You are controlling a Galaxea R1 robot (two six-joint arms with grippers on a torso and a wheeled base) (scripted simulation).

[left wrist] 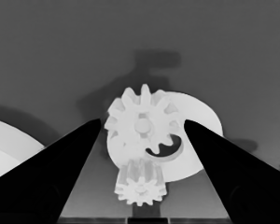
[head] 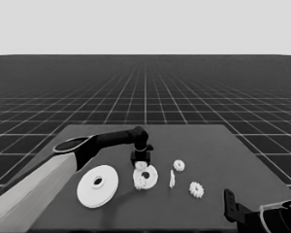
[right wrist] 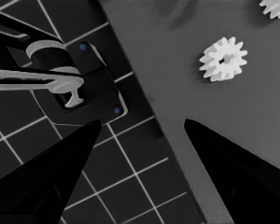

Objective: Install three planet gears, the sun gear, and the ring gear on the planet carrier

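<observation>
My left gripper (head: 141, 162) hangs over the smaller round part (head: 151, 174), the planet carrier, at the table's middle. In the left wrist view its fingers (left wrist: 79, 149) stand open. A planet gear (left wrist: 142, 123) sits between their tips over the smaller round part (left wrist: 200, 135), half covering its hole, with thin gaps either side. A second gear (left wrist: 140, 187) sits at that part's rim. The larger round part (head: 98, 185), the ring gear, lies flat to the left. Two loose gears (head: 179, 165) (head: 196, 189) lie to the right. My right gripper (head: 230, 204) waits open at the lower right corner.
A thin white piece (head: 172, 178) stands between the smaller round part and the loose gears. The right wrist view shows the table's corner edge, one gear (right wrist: 223, 59) near it, and dark machinery (right wrist: 74, 84) over the floor grid.
</observation>
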